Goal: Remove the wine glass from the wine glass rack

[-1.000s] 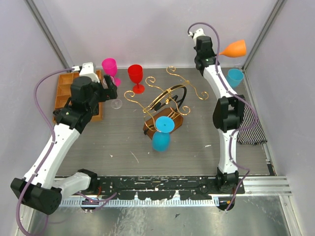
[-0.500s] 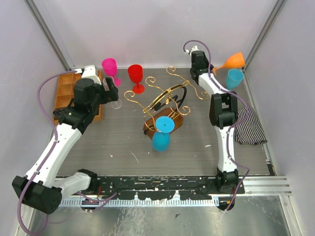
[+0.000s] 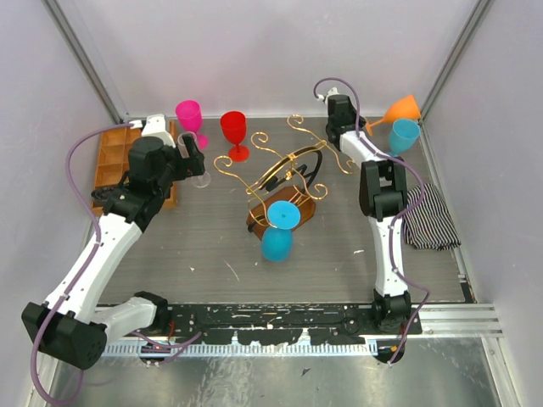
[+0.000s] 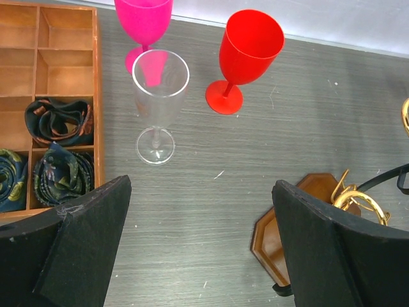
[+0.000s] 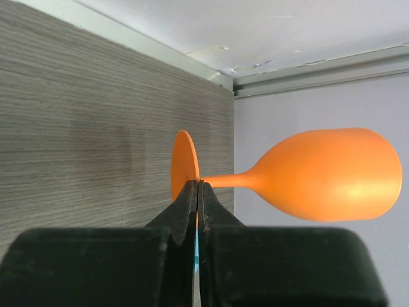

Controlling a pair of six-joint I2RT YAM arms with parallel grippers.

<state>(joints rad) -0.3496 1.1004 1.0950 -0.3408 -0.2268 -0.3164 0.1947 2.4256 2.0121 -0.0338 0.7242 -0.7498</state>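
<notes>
The gold wire rack (image 3: 288,165) stands on its brown wooden base (image 3: 293,212) mid-table; the base also shows in the left wrist view (image 4: 307,224). A blue wine glass (image 3: 278,229) hangs at its front. My right gripper (image 3: 361,127) is shut on the foot of an orange wine glass (image 3: 400,110), held sideways at the back right; the wrist view shows the glass (image 5: 319,176) clamped by its foot between the fingers (image 5: 197,192). My left gripper (image 3: 188,153) is open and empty above the table near a clear glass (image 4: 158,96).
A pink glass (image 3: 189,114) and a red glass (image 3: 234,131) stand at the back. A second blue glass (image 3: 404,134) stands at the back right. An orange compartment tray (image 3: 110,153) with rolled ties lies at left. A striped cloth (image 3: 428,216) lies at right.
My right arm has lowered the orange glass down toward the back right corner beside the blue glass. My left arm has barely moved.
</notes>
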